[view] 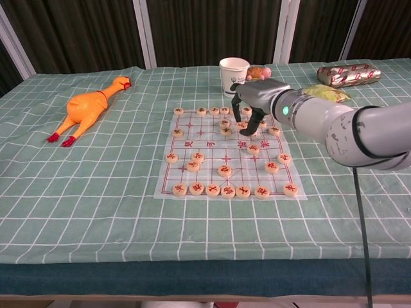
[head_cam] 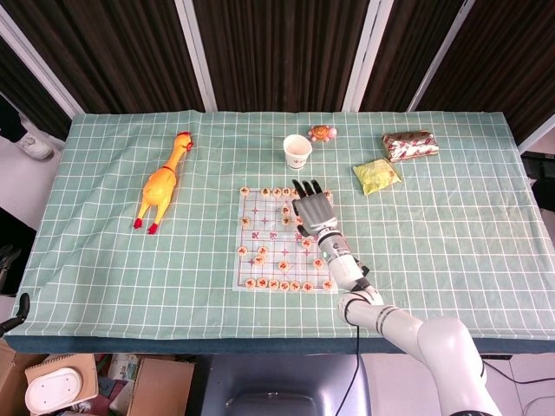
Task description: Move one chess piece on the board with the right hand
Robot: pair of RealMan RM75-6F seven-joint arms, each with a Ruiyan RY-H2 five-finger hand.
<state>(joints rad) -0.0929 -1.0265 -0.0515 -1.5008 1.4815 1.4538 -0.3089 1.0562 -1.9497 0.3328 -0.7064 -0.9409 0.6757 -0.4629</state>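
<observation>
I've got my grey right hand (view: 257, 102) fingers-down over the white paper chessboard's (view: 207, 151) far right corner near the white paper cup (view: 233, 73), touching round wooden pieces (view: 250, 133), grasp unclear.

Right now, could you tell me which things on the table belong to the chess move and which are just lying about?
Part of the job: right hand, chess board, chess pieces.

Just lying about: rubber chicken, paper cup, small toy, yellow-green packet, foil snack pack.

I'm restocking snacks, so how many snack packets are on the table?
2: a yellow-green packet right of the board, and a brown packet just beyond it, toward the far right corner. None seems hidden.
</observation>
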